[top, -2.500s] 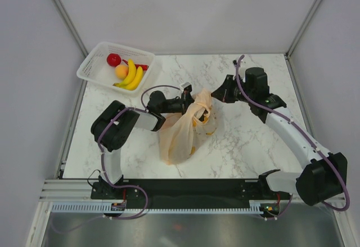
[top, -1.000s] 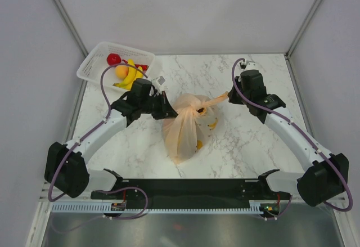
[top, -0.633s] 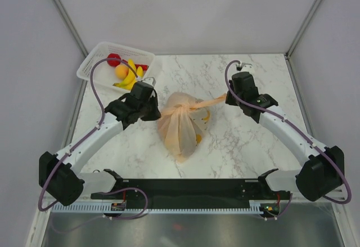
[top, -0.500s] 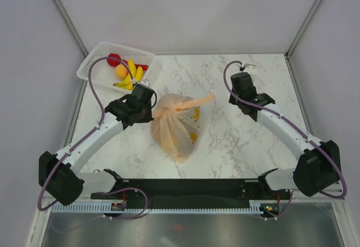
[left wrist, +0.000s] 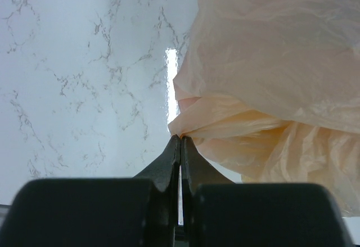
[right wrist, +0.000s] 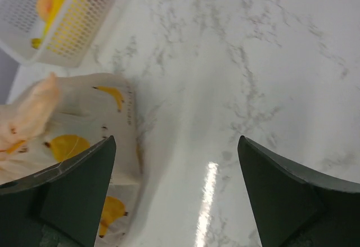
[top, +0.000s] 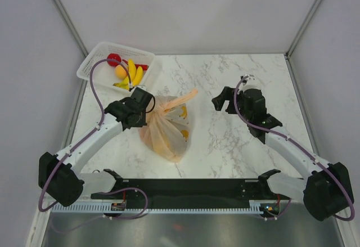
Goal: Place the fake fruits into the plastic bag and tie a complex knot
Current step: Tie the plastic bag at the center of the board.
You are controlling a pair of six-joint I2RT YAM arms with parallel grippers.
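Left end effector pinches one plastic bag; right end effector gapes; perhaps four fruits outside.

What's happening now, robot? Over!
Left jaws shut on plastic bag; right jaws open, clear of it. Knot bunched on top; some fruits in basket. Nothing in the way.

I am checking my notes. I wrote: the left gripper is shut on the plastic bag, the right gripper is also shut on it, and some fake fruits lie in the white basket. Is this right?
Not the right gripper: the right wrist view shows it open, apart from the plastic bag. The left gripper is shut on it, and fake fruits lie in the white basket.
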